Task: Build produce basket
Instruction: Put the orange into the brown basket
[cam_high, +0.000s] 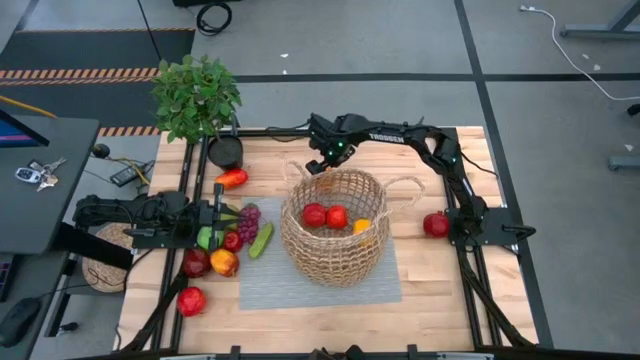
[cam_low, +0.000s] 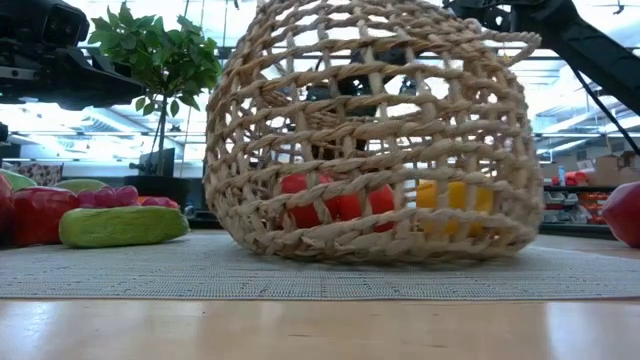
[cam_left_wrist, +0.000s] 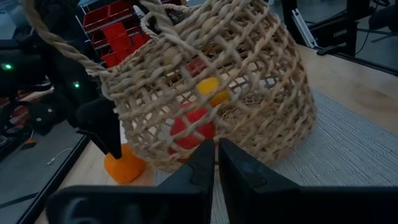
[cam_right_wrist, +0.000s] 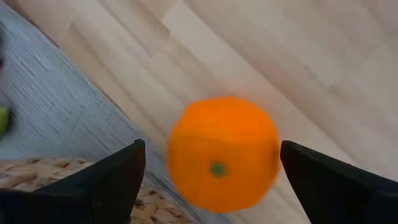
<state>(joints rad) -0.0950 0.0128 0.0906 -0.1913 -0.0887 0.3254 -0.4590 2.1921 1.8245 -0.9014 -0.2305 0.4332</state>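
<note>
We see the wicker basket on its grey mat, two red apples and a lemon inside. Behind the basket, the right gripper hangs with fingers spread wide — an orange between them, not clasped. Left of the basket, the left gripper sits pinched shut and empty, above the remaining produce.
</note>
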